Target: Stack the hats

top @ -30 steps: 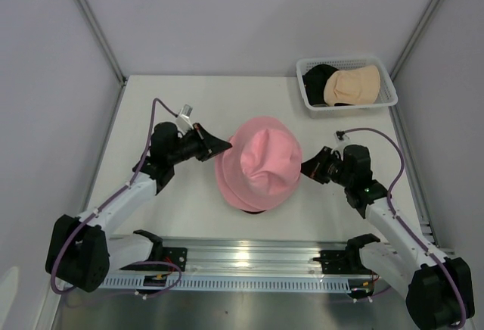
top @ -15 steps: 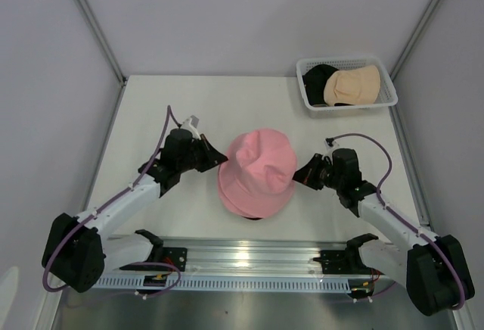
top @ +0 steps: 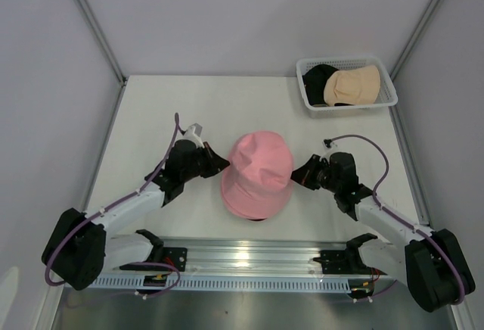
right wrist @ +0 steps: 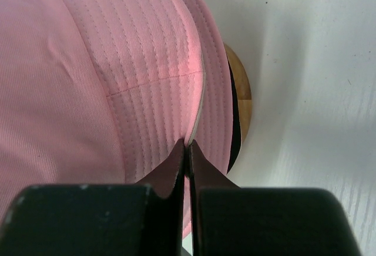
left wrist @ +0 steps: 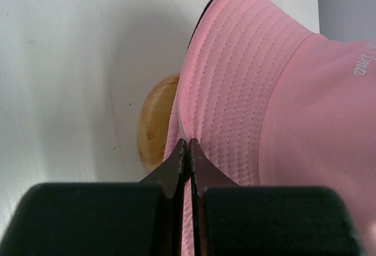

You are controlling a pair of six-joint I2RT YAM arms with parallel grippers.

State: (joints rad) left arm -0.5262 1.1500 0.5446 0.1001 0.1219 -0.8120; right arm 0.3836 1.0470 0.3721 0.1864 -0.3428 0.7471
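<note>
The left claw and the right claw are each clamping opposite brim edges of the pink hat, which is sitting over the wooden stand on the bench. If one is letting go early, the other is likely dragging it askew

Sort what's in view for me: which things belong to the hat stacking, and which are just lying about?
Job: pink hat, brim pinched by left gripper and right gripper; black hat; beige hat.
Bystanders: wooden stand under the pink hat; white mesh basket holding the other two.
</note>
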